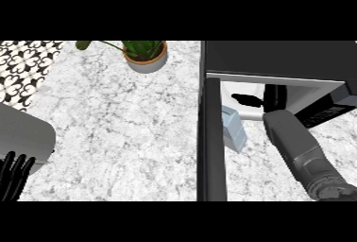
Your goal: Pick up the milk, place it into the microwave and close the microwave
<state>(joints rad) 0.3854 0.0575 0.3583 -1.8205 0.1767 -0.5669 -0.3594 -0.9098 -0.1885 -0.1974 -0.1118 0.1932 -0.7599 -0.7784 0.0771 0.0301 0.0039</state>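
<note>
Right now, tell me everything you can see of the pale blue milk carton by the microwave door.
The pale blue milk carton is a small boxy pack with a lighter top face, looking like coated card. It lies tilted just at the mouth of the black microwave, beside the open dark microwave door. The door's edge hides its left side. The right hand reaches into the cavity, apart from the carton.

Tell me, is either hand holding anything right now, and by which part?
Nothing is held. The right hand reaches into the microwave, apart from the milk. The left hand rests open.
</note>
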